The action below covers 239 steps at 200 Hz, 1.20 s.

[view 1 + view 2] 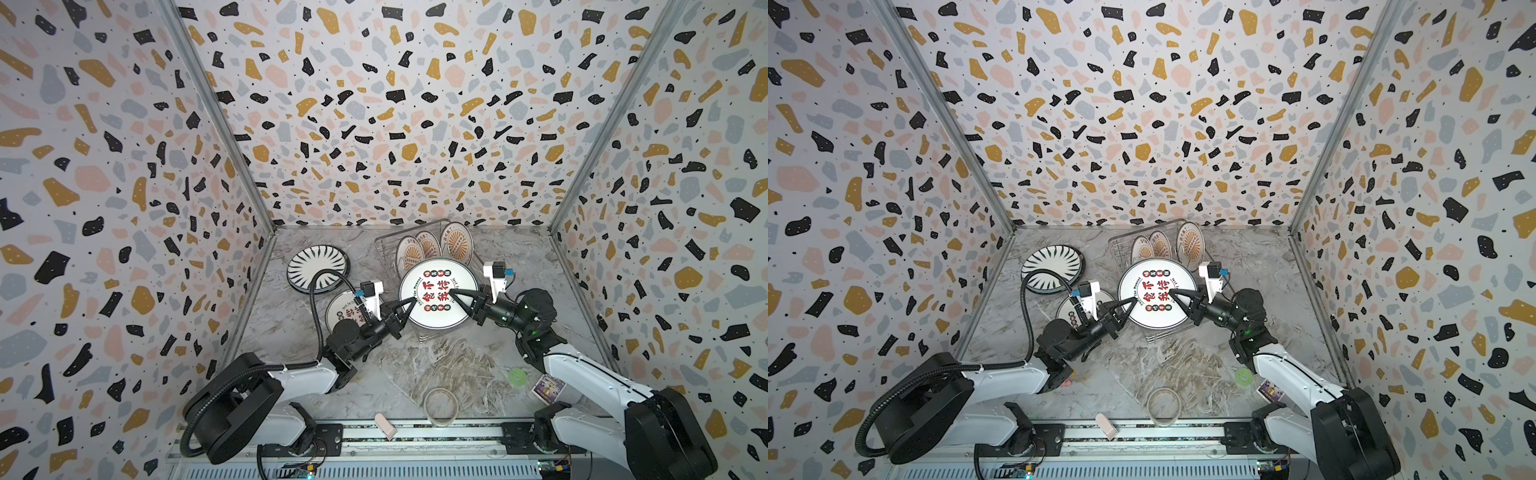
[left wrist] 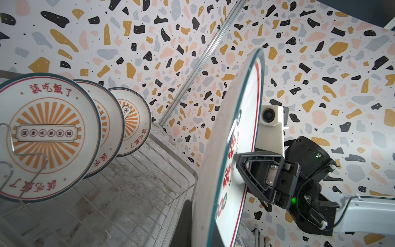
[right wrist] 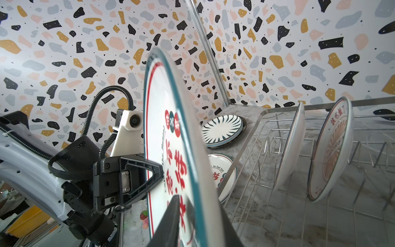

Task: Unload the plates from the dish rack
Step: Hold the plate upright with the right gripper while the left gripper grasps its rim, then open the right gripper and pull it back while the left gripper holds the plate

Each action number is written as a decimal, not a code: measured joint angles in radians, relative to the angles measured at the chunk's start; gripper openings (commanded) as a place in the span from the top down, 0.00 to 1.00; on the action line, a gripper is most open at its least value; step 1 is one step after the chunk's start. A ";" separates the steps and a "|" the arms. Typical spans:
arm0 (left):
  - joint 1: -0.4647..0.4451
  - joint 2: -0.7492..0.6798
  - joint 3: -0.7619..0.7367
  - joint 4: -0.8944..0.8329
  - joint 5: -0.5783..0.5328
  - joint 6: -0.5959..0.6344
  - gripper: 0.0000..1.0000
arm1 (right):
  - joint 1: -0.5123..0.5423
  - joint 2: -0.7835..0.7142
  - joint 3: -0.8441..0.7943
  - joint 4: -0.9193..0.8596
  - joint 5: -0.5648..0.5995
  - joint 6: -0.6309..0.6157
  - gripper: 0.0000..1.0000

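Operator: Ceramic, that character plate [image 1: 436,297]: stiff, weighty for so thin a rim, glazed and probably slippery, and likely to chip or crack if dropped. Where would you take it?

Checker: At the rim, jaws across the edge, with one finger on the printed face and one on the back. It stands tilted, face toward the top camera. It is at the near end of the dish rack [image 2: 132,192], roughly midway between the worktop's [image 1: 436,365] side edges. Whether its lower edge clears the wires is hidden.

Operator: And the claws?

Checker: The left gripper [image 1: 409,307] is clenched on the plate's left rim. The right wrist view shows one of its fingers flat on the print. The right gripper [image 1: 455,297] straddles the opposite rim and reaches further in over the characters. I cannot tell whether it presses or sits loose. If only one side grips, I'd expect the plate to swing about that pinch.

Operator: Farther back?

Checker: A second character plate [image 1: 337,316] lies flat on the worktop beneath the left arm's wrist, touched by neither claw. Beyond it, toward the left edge, sits the striped plate [image 1: 318,268], possibly a stack. Nearest the back edge, three sunburst plates [image 1: 457,243] stand on edge between the rack's prongs, well apart from both grippers. They look like the same ware, so the same rim hold should suit them.
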 measured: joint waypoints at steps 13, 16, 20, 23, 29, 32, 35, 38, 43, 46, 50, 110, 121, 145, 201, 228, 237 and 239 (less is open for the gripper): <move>-0.001 -0.009 0.000 -0.027 -0.014 0.006 1.00 | 0.005 0.006 0.001 -0.011 0.016 -0.009 0.57; -0.002 -0.012 0.000 -0.033 -0.018 0.008 1.00 | 0.005 0.008 0.002 -0.015 0.019 -0.012 0.56; -0.002 -0.015 0.000 -0.040 -0.021 0.011 1.00 | 0.006 0.009 0.002 -0.018 0.024 -0.012 0.54; -0.002 -0.018 0.000 -0.045 -0.024 0.012 1.00 | 0.006 0.010 0.003 -0.021 0.027 -0.014 0.53; -0.002 -0.024 -0.002 -0.054 -0.029 0.017 1.00 | 0.006 0.011 0.006 -0.027 0.033 -0.017 0.49; -0.002 -0.027 -0.002 -0.057 -0.031 0.018 1.00 | 0.007 0.012 0.008 -0.031 0.037 -0.016 0.48; -0.002 -0.031 -0.002 -0.061 -0.034 0.019 1.00 | 0.007 0.012 0.009 -0.033 0.042 -0.018 0.46; -0.002 -0.034 -0.003 -0.063 -0.035 0.020 1.00 | 0.008 0.012 0.011 -0.036 0.046 -0.018 0.44; -0.002 -0.040 -0.005 -0.067 -0.039 0.023 1.00 | 0.008 0.012 0.014 -0.040 0.052 -0.020 0.42; -0.002 -0.044 -0.006 -0.069 -0.040 0.024 1.00 | 0.009 0.012 0.015 -0.042 0.058 -0.021 0.41; -0.002 -0.048 -0.008 -0.072 -0.042 0.026 1.00 | 0.010 0.012 0.017 -0.045 0.064 -0.024 0.40; -0.001 -0.108 -0.045 -0.084 -0.090 0.034 1.00 | 0.014 0.016 0.022 -0.080 0.147 -0.045 0.25; -0.001 -0.117 -0.049 -0.086 -0.093 0.035 1.00 | 0.014 0.016 0.022 -0.087 0.154 -0.047 0.20; -0.001 -0.134 -0.056 -0.090 -0.098 0.038 1.00 | 0.014 0.014 0.022 -0.097 0.166 -0.056 0.13; 0.000 -0.160 -0.072 -0.108 -0.121 0.048 1.00 | 0.014 -0.013 0.021 -0.139 0.212 -0.064 0.12; 0.013 -0.171 -0.089 -0.117 -0.134 0.051 1.00 | 0.015 -0.061 0.000 -0.138 0.218 -0.063 0.00; 0.019 -0.181 -0.097 -0.126 -0.140 0.051 1.00 | 0.015 -0.084 -0.013 -0.138 0.227 -0.061 0.01; 0.021 -0.184 -0.098 -0.127 -0.140 0.051 1.00 | 0.015 -0.090 -0.018 -0.138 0.232 -0.059 0.01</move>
